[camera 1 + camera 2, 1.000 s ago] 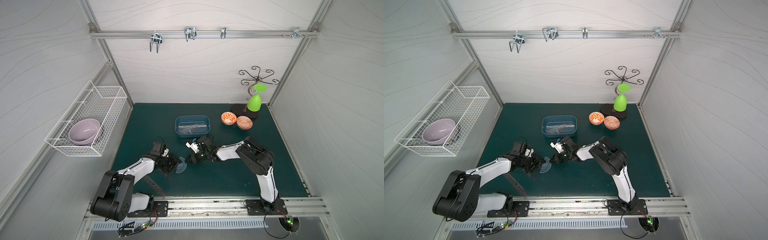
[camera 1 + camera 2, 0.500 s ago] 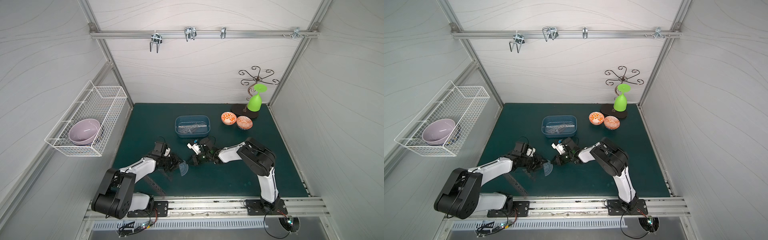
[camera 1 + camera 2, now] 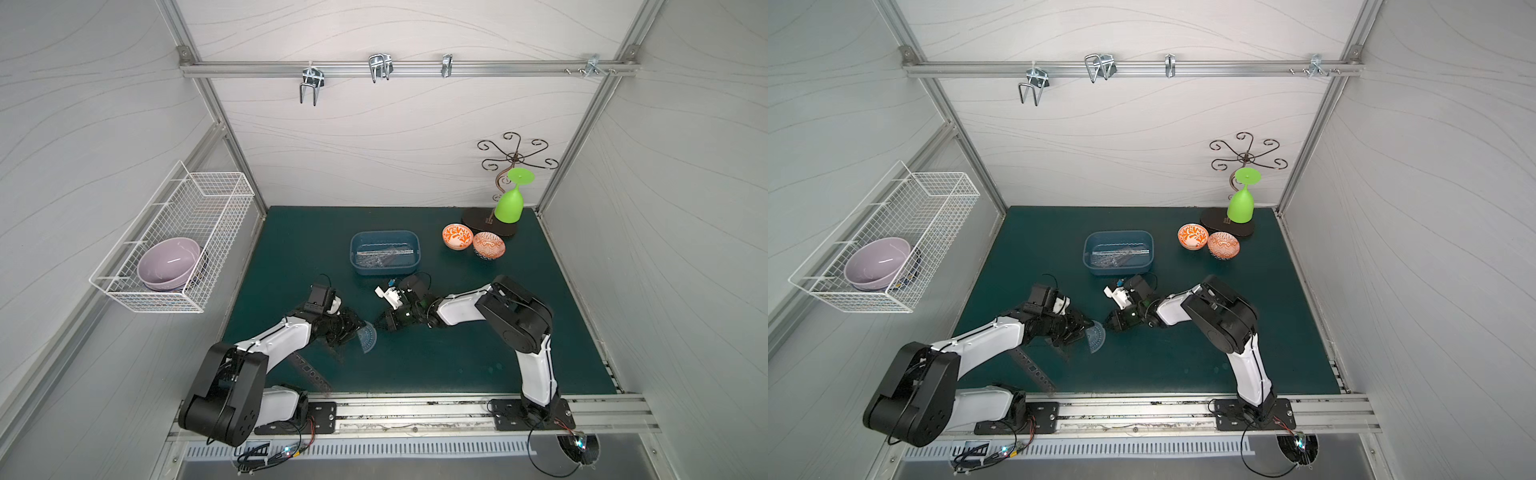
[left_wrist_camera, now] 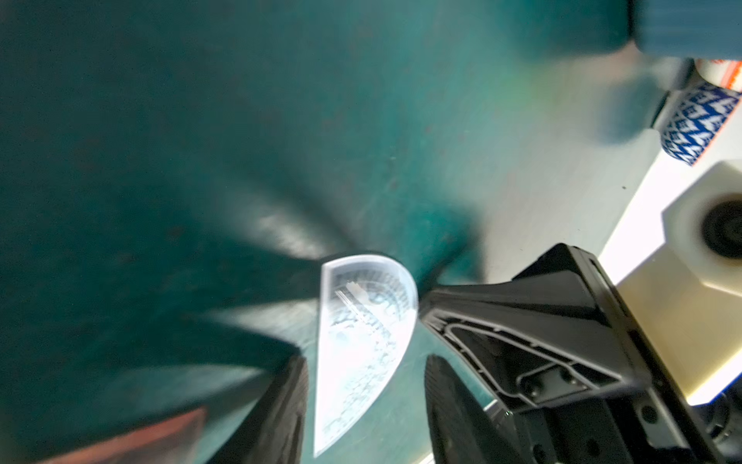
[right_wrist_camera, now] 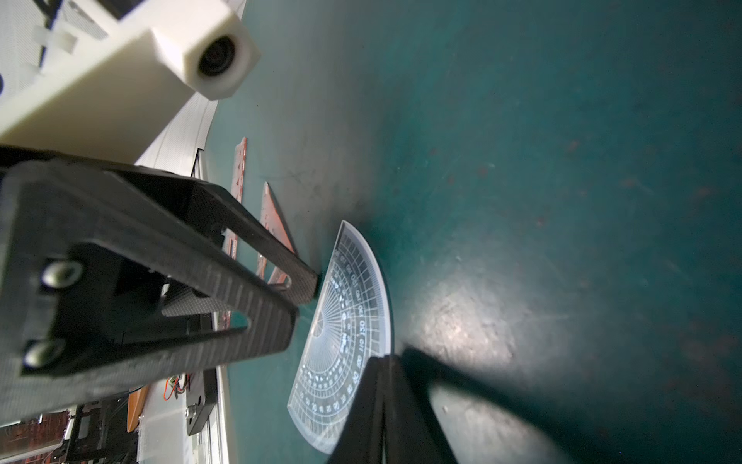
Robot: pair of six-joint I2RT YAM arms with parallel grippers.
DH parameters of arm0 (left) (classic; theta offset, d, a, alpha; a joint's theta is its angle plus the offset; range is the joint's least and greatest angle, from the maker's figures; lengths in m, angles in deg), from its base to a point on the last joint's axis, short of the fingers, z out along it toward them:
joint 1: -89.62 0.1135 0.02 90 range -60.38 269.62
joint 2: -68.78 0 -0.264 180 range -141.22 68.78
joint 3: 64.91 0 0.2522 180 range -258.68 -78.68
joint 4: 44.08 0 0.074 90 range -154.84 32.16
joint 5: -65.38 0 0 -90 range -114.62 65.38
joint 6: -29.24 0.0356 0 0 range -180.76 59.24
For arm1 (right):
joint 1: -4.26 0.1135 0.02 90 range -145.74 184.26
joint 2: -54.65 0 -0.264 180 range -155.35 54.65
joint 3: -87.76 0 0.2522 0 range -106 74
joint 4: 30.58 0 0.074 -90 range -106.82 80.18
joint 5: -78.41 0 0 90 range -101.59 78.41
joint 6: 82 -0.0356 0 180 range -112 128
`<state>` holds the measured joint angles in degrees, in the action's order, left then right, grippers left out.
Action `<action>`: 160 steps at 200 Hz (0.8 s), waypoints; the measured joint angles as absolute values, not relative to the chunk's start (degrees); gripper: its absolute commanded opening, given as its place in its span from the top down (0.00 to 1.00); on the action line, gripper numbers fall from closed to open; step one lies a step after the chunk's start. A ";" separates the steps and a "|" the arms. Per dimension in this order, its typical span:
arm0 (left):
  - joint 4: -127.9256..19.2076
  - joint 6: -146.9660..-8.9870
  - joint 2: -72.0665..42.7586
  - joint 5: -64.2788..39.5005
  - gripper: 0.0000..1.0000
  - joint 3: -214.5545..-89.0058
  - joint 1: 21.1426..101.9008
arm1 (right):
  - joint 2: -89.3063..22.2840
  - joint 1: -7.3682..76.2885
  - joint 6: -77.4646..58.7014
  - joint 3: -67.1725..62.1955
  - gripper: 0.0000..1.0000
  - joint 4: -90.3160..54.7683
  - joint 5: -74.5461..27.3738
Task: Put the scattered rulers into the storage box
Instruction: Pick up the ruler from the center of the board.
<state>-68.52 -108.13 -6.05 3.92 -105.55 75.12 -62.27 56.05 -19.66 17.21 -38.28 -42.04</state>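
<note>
The left gripper (image 4: 366,361) stands open low over the green mat (image 3: 457,353), and the bluish protractor (image 4: 361,321) lies flat between its fingers, not clamped. The right gripper (image 5: 383,361) is closed, and its tips meet the protractor's curved edge. Further back, more rulers (image 3: 384,253) lie inside the storage box (image 3: 384,271).

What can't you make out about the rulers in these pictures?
- Rulers in the storage box: too small and overlapped in both top views to count.
- Stencil ruler: one end hidden under the left arm in both top views.
- Protractor: left wrist view is blurred, so contact with the left pincer is unclear.
</note>
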 measured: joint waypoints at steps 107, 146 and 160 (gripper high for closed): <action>-67.58 -107.83 -5.96 4.33 0.44 -105.29 75.03 | -57.46 56.14 -22.61 17.69 0.90 -31.22 -43.12; -66.42 -107.69 -7.63 5.29 0.43 -105.99 74.92 | -57.53 56.33 -22.65 15.37 0.90 -31.13 -43.60; -65.65 -107.69 -8.46 5.99 0.43 -106.27 74.94 | -58.01 56.38 -22.67 14.72 0.90 -31.15 -43.64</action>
